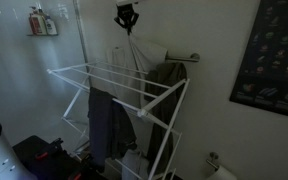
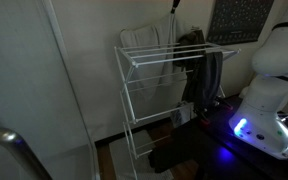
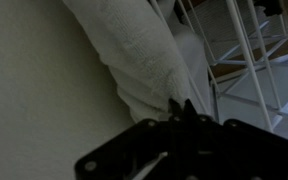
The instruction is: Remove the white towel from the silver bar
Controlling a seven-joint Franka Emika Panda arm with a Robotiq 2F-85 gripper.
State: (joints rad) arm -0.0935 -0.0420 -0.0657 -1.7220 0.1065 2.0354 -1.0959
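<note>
1. In the wrist view the gripper (image 3: 181, 108) is sitting at 6 o'clock. Its dark fingers are closing tight on a fold of the white towel (image 3: 134, 55), so it is gripping the cloth.
2. From the fingertips the towel is stretching toward 11 o'clock as a thick, rumpled band, lying against the pale wall (image 3: 34, 100).
3. At 3 o'clock of the towel, the white rods of the drying rack (image 3: 239, 55) are running just beside it.
4. In an exterior view the gripper is hanging at 12 o'clock above the rack. The white towel is draping from it toward 6 o'clock and widening down to the rack's top rods.
5. A dark grey garment (image 1: 106, 125) is hanging on the rack at 7 o'clock of the gripper, and a dark olive-grey towel (image 1: 167, 85) at 5 o'clock.
6. Behind the rack, the silver bar (image 1: 184, 57) is showing on the wall at 4 o'clock of the gripper. Whether the white towel is touching it is not clear.
7. Farthest off, a dark poster (image 1: 274, 55) is hanging at 3 o'clock.
</note>
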